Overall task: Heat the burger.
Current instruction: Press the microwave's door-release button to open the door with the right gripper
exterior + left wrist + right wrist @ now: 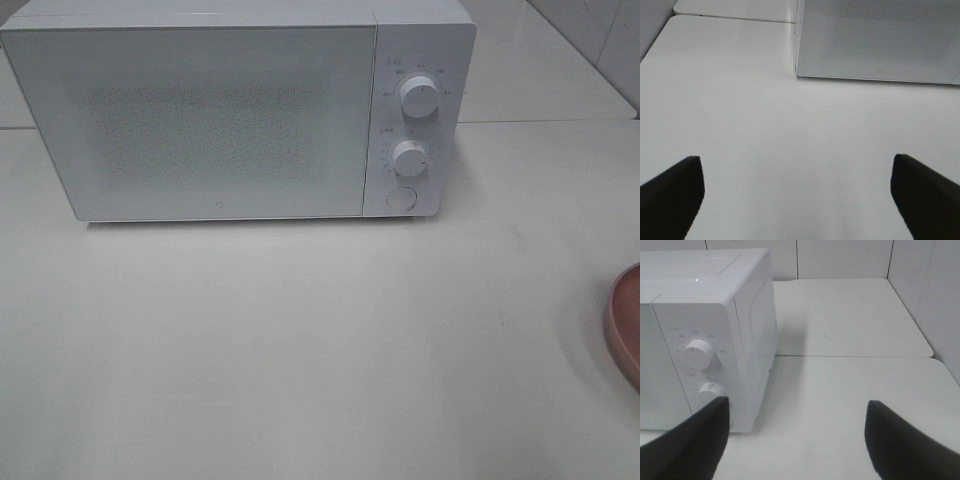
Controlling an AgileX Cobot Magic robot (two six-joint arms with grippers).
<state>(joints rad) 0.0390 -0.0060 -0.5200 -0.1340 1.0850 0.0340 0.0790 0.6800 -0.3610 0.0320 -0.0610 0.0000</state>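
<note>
Burger out of view; pink plate (622,325) lies rightward, nearer right tool (797,403); it and left tool (796,158) stand open, empty

White table (300,350) bears microwave (220,120), pink plate (622,330).

The microwave (215,120) stands at the back of the tabletop (300,350), door shut, barring reach inside. Before it the surface lies open; the left claw (796,159) and right claw (797,401) hang over it unobstructed. A pink plate (625,325) sits at the right edge, and a tiled wall (940,300) bounds that side.
</note>
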